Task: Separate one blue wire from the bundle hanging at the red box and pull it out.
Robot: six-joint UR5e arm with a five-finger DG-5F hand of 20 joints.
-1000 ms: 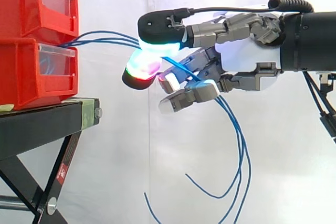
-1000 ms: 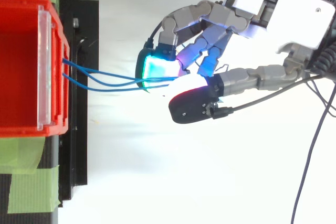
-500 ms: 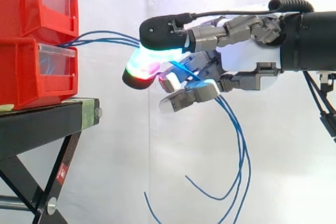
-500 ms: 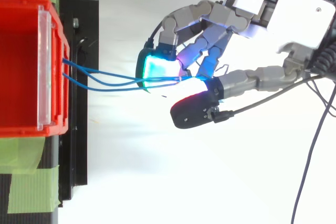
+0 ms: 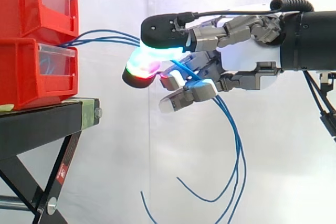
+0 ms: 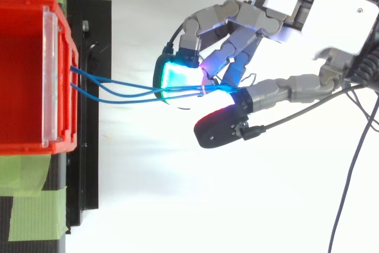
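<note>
Several blue wires (image 5: 105, 38) come out of the gap between the two stacked red bins (image 5: 31, 72) and run right to my hand (image 5: 247, 59). They lie across a cyan-glowing fingertip (image 6: 174, 78), pass between the curled fingers, and hang behind the hand in long loops (image 5: 239, 171). The black-backed thumb (image 5: 163, 32) sits just over the wires in the side view. From above, the thumb (image 6: 222, 128) stands a little off to the side of the wires (image 6: 118, 90). The fingers are curled round the bundle.
The bins rest on a black stand (image 5: 47, 124) with crossed legs. Green tape (image 6: 35, 217) marks the stand's near end. A white curtain hangs behind. The wires' loose ends (image 5: 144, 203) dangle in free space right of the stand.
The thumb has moved slightly sideways away from the cyan fingertip. The dangling wire ends have shifted a little to the left.
</note>
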